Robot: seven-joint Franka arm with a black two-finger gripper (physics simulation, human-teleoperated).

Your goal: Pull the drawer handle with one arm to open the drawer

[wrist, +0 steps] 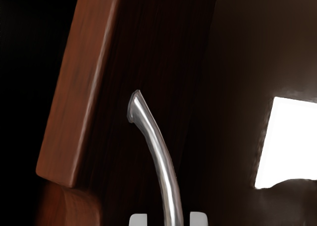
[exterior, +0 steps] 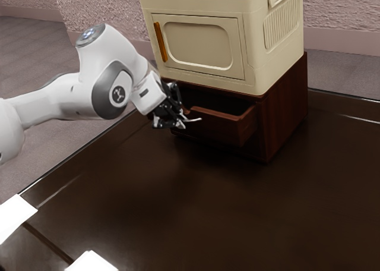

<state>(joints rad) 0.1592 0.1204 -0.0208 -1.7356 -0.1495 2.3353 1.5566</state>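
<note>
A dark, glossy bench [exterior: 196, 211] carries everything. The white arm [exterior: 59, 95] comes in from the exterior view's left, its hand end lowered toward the furniture. A cream cabinet [exterior: 261, 63] with a closed front door and an upright orange grip [exterior: 161, 42] sits on top of a reddish-brown drawer unit [exterior: 285, 116]. The unit's drawer [exterior: 222, 128] juts out from under the cabinet, open, its dark inside visible over the front edge. Bright white patches [exterior: 15, 217] lie at the exterior view's lower left. The black hand [exterior: 172, 121] is at the drawer's front, open, around the handle: in the wrist view its pale fingertips [wrist: 138, 219] stand on either side, with a gap at each. The slim, curved metal handle [wrist: 161, 161] is on the drawer's front and passes between them.
</note>
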